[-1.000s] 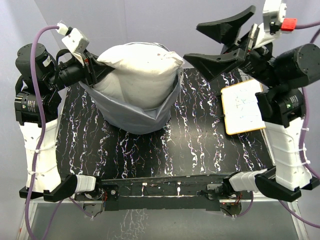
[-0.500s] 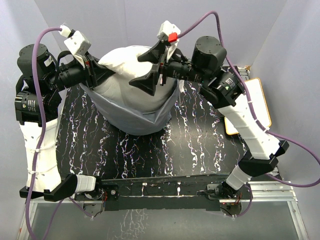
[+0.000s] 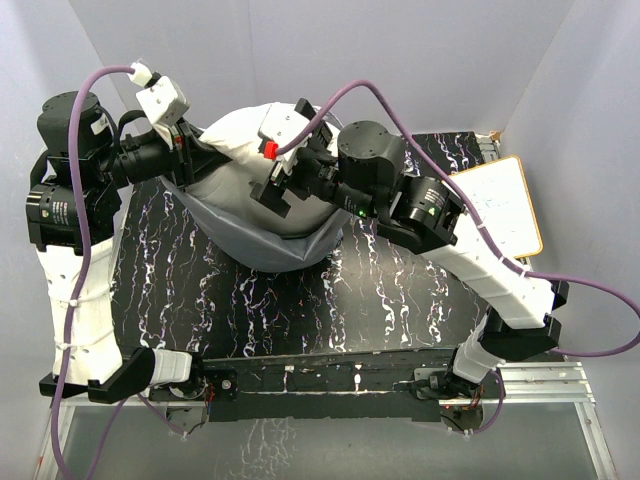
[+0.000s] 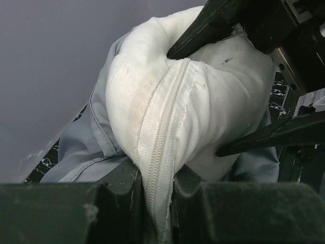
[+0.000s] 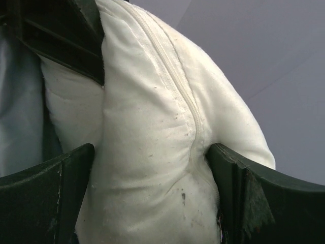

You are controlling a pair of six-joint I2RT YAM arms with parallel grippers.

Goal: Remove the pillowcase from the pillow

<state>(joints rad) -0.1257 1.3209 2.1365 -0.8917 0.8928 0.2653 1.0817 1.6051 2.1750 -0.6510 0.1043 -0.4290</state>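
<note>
**A:** Left jaws?

**B:** Clenched. They pinch the zip seam (image 4: 161, 152) of the pillow (image 4: 213, 107) at a corner, bottom centre of the left wrist view. Seam cloth is bunched hard between them.

**A:** Right jaws?

**B:** Spread wide and astride the bare end of the pillow. In the right wrist view one finger (image 5: 45, 195) sits lower left and the other lower right, with stuffing bulging between them. The cloth meets both pads, but I see no pinch.

**A:** Where does the work sit?

**B:** Upper centre of the top view, toward the far left of the counter (image 3: 300, 310). The pillow's top stands out of the pillowcase (image 3: 270, 235). The rest is down inside that grey bag, which sags onto the counter. A whiteboard (image 3: 505, 205) lies well apart at right.

**A:** How will it handle?

**B:** My read is that the pillow is light, plump and very squashy. A wide grab on the belly would sink in and could slide off. The seam and the pointed corners are the firm places to hold, because the cloth doubles there.

**A:** And the pillowcase?

**B:** Limp and wrinkled, with no stiffness at all. It likely clings to the pillow by friction rather than weight. The best hold is the flat hemmed edge (image 4: 101, 129) at the mouth, at left in the left wrist view. Pinch fabric only there, or the pillow comes along with it.
</note>
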